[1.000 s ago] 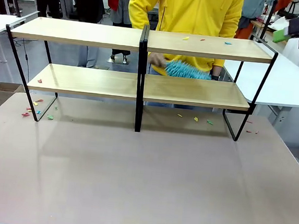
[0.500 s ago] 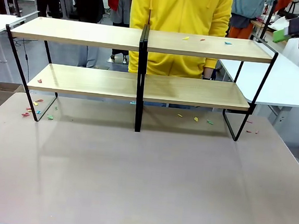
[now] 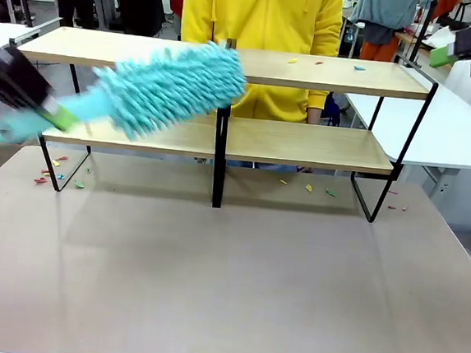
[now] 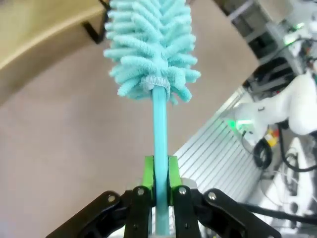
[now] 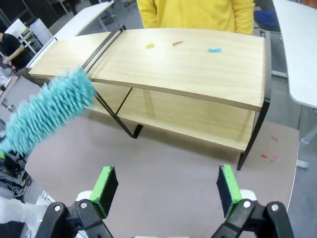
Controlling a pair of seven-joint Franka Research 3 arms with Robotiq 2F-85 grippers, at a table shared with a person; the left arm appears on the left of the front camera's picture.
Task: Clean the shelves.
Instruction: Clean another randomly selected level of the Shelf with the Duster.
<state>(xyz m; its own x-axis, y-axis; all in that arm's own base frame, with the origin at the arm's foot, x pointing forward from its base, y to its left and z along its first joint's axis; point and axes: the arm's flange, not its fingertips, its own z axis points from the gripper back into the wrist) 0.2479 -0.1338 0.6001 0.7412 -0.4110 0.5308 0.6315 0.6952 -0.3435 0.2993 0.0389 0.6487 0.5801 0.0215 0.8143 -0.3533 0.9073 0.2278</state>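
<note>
Near shelves (image 3: 320, 147), left gripper (image 4: 159, 171) clamping teal duster (image 3: 173, 88)

On table (image 3: 226, 283): shelves (image 3: 304, 145), coloured scraps (image 3: 308, 187)

Bright, even overhead light leaves only soft, pale shadows of the shelves (image 3: 320, 147) on the bench (image 3: 225, 291) along its far edge. In the front view the teal duster (image 3: 169, 88) and the left hand (image 3: 58, 115) are smeared with blur over the bench's far left corner, while the rest is sharp. Both wrist views bow straight lines toward their edges, and the room beyond the bench is soft.
</note>
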